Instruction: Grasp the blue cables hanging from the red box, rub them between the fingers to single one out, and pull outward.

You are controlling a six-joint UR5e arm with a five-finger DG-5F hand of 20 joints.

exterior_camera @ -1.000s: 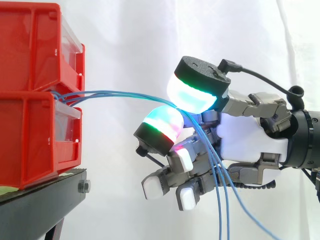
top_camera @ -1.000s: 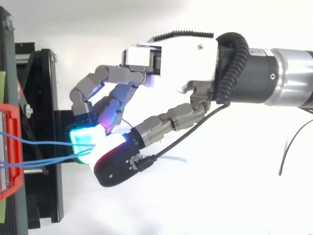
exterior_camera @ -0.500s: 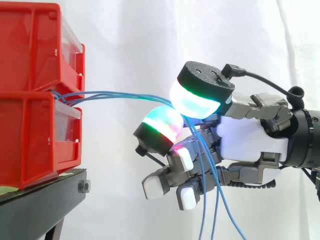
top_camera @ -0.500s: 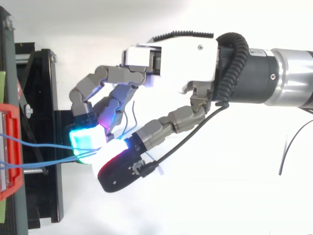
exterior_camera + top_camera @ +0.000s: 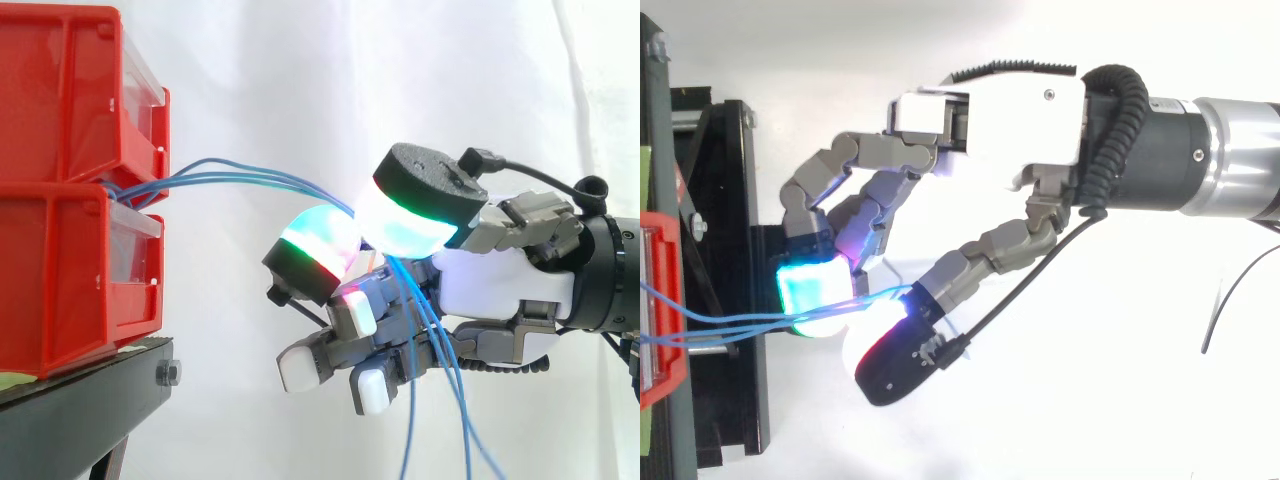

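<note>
Between my two big pads (image 5: 405, 215) is the pinch: hand (image 5: 500, 285) is clamped on the cables (image 5: 250, 178), thumb against one finger. The other fingers are curled underneath, holding nothing. Cables leave the seam at the top of the box (image 5: 60, 290), under a second box (image 5: 60, 90) stacked on it. They run near level across open air to the pinch, then bend and hang down past my palm and off the bottom edge. So the box is straight ahead of the pads and the wrist directly opposite, with the strand axis roughly in line with my forearm. Top view agrees: strands fan slightly at the box and converge at the pads. I count about three, and as far as I can tell all of them enter the pinch. Span has a soft arch, not taut. Judgement: not singled out yet. It needs more rubbing, then the pull goes straight back along that axis, away from the box.
</note>
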